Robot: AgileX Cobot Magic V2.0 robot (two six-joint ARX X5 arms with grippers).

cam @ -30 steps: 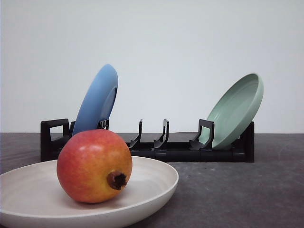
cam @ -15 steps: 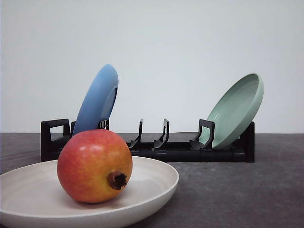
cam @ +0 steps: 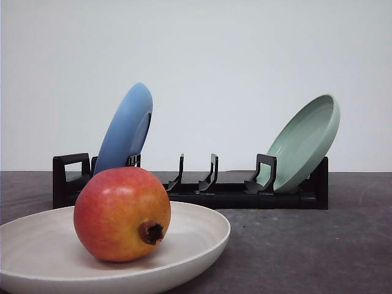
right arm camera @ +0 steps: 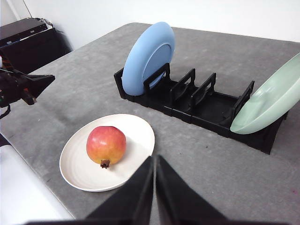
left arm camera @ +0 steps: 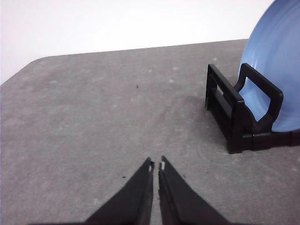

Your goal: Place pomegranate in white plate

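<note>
Front view shows the pomegranate [cam: 122,214] lying in the white plate [cam: 196,236], on the left part of the grey desk [cam: 306,245]. Its dark calyx points toward the camera and a little to the right. Behind the plate stands a black rack [cam: 202,190]. A blue plate [cam: 125,128] leans in the left end of the rack, and a green plate [cam: 304,142] leans in the right end. The slots between them hold nothing.

In the right wrist view, the right end effector [right arm camera: 154,161] is closed, with its 2 fingers pressed together and gripping nothing. It hangs above the desk, near the plate rim but apart from the pomegranate [right arm camera: 106,144].

In the left wrist view, the left end effector [left arm camera: 156,165] is also closed on nothing, with only a thin slit between the tips. It is over bare desk, with the rack end [left arm camera: 236,112] and the blue plate [left arm camera: 276,61] well apart from it.
</note>
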